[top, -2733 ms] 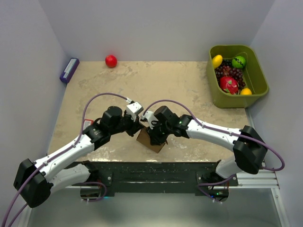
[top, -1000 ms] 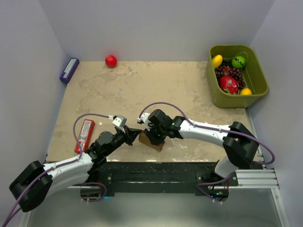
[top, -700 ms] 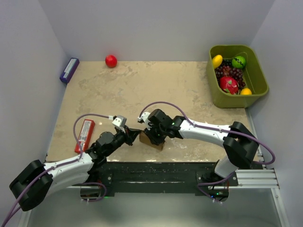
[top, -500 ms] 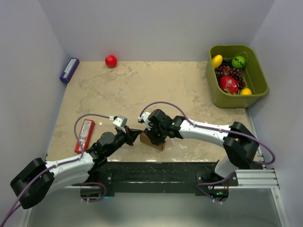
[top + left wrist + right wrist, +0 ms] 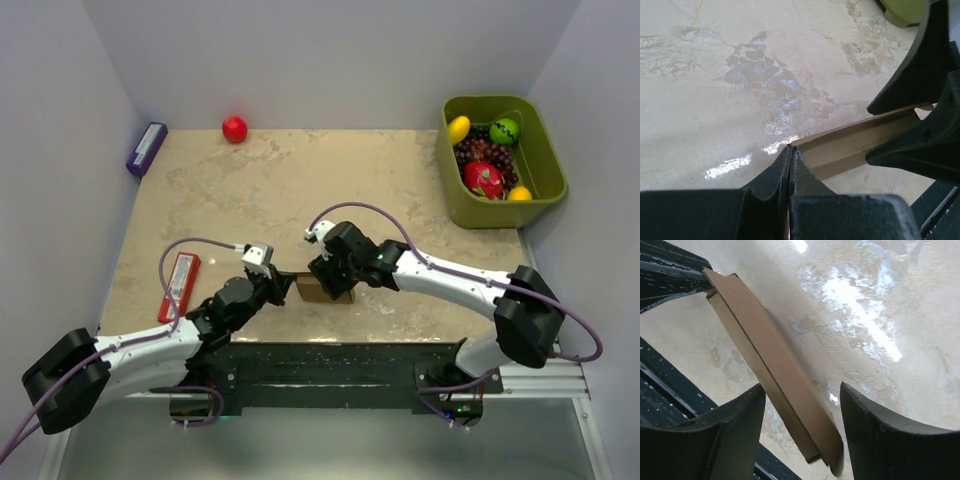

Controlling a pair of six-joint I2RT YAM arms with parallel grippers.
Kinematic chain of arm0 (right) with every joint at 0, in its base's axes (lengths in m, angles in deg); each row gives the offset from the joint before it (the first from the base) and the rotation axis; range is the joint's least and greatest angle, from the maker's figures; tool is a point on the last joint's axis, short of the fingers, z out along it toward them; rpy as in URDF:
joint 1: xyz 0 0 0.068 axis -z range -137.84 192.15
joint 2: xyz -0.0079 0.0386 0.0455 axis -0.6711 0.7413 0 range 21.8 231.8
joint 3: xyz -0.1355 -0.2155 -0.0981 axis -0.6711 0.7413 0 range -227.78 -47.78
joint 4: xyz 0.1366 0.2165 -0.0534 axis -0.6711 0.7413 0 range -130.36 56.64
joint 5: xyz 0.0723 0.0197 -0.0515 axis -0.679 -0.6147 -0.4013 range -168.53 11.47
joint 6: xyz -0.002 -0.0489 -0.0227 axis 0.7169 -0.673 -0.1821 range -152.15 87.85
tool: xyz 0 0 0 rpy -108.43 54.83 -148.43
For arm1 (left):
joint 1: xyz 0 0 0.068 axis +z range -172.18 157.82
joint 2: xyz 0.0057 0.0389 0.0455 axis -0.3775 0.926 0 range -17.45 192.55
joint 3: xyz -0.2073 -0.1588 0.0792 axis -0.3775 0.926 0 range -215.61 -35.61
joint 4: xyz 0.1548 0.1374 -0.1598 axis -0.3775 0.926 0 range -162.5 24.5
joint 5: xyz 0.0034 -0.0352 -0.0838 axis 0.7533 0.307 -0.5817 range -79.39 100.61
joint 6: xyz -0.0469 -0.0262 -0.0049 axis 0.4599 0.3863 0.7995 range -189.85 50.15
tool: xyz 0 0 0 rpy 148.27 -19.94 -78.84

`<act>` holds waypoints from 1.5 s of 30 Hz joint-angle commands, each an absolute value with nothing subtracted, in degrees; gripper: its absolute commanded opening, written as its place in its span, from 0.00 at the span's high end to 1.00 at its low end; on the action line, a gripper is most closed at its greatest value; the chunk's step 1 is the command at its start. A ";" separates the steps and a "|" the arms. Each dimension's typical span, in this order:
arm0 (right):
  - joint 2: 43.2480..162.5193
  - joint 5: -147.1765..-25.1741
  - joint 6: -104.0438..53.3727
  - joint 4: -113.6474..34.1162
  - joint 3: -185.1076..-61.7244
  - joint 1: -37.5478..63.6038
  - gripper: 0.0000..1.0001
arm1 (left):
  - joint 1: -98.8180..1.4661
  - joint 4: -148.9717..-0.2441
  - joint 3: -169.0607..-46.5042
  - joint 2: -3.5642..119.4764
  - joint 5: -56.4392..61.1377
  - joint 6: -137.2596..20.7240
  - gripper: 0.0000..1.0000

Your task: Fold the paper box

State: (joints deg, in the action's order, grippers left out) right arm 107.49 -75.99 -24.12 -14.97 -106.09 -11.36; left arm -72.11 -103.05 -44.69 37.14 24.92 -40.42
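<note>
The paper box (image 5: 310, 292) is a thin brown cardboard blank near the table's front edge, between the two arms. It is held edge-up as a long narrow strip (image 5: 765, 350). My left gripper (image 5: 283, 284) is shut on its left end, fingertips (image 5: 790, 150) pinched on the cardboard corner, and the panel (image 5: 860, 140) runs away to the right. My right gripper (image 5: 332, 280) stands open astride the other end (image 5: 801, 386). The box is up against its left finger, with a gap only at the right one.
A flat red packet (image 5: 178, 285) lies to the left of my left arm. A purple-blue box (image 5: 146, 148) and a red ball (image 5: 234, 128) sit at the far left. A green bin (image 5: 492, 213) of fruit stands far right. The black front rail (image 5: 330, 360) is just below the box.
My right gripper has opened off the box and shifted slightly right. The left gripper stays shut on the box's left end, which has moved a little lower.
</note>
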 commanded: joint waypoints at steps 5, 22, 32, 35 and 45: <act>102.58 -68.61 -19.06 -9.87 -108.78 -10.93 0.24 | -76.84 -91.23 -50.46 42.84 33.02 -41.90 1.00; 96.86 -59.90 -11.15 -3.62 -105.00 -10.84 0.42 | -83.17 -89.12 -54.25 47.24 39.09 -41.28 1.00; 96.86 -62.45 -10.44 -4.94 -103.07 -10.84 0.57 | -83.79 -88.32 -54.51 46.54 40.05 -41.20 1.00; 97.82 -62.10 -10.18 -5.21 -102.89 -10.84 0.60 | -83.96 -88.15 -54.42 46.45 40.32 -41.20 1.00; 98.62 -60.78 -9.56 -4.94 -103.68 -10.76 0.69 | -84.66 -88.06 -54.42 46.45 41.02 -41.37 1.00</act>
State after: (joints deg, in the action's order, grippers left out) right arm 98.40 -61.85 -10.52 -4.24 -102.83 -11.03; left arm -83.78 -94.26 -54.79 45.64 40.35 -40.90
